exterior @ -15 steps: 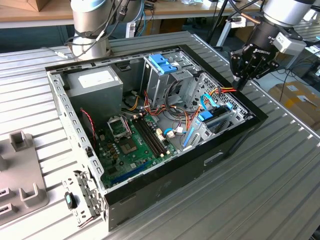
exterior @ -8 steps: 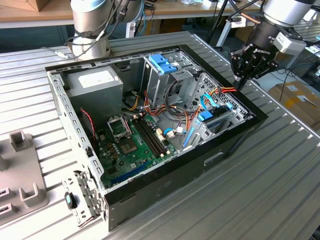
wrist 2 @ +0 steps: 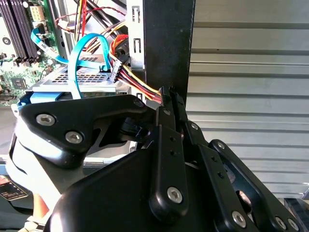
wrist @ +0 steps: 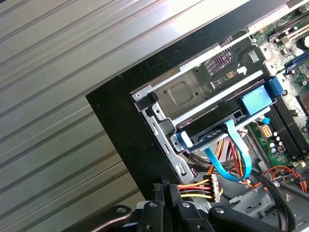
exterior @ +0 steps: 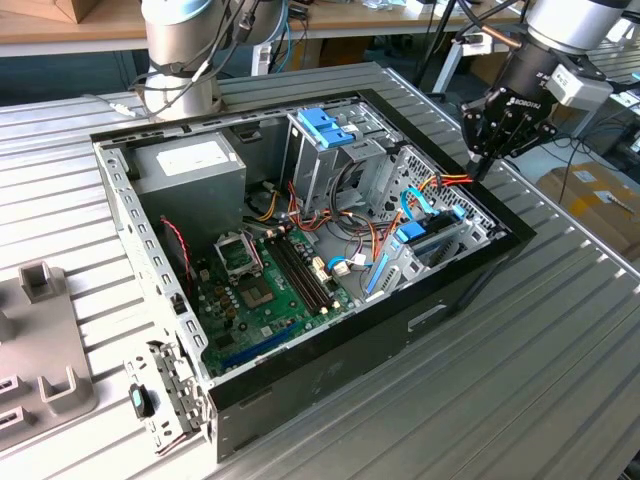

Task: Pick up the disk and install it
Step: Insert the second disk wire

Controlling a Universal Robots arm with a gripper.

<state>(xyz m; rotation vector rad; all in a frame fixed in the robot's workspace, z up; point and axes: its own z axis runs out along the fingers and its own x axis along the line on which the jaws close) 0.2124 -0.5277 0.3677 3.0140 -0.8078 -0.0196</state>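
Exterior view: the gripper (exterior: pixel 482 172) hangs over the 2 o'clock corner of the open computer case (exterior: pixel 330 360), which lies on its side on the ribbed metal table (exterior: pixel 560 380). The disk (exterior: pixel 437 232) is not in the gripper. It sits in the drive bay inside the case, at about 7 o'clock from the fingertips and just beside them, with its light-blue rails showing.

In both wrist views the jaws look nearly closed, and the bundle of red and yellow wires (wrist: pixel 193 189) runs right into the tips, so that they seem to be pinching those wires. A flat blue data cable (wrist: pixel 227 164) loops from the disk's end.

Judging by how the disk lies, the carrying is over and the work stands at seating: the disk appears to be in its slot, perhaps not fully home. Any further move here calls for a straight, gentle push along the rails once the wires at the bay's mouth are let go.
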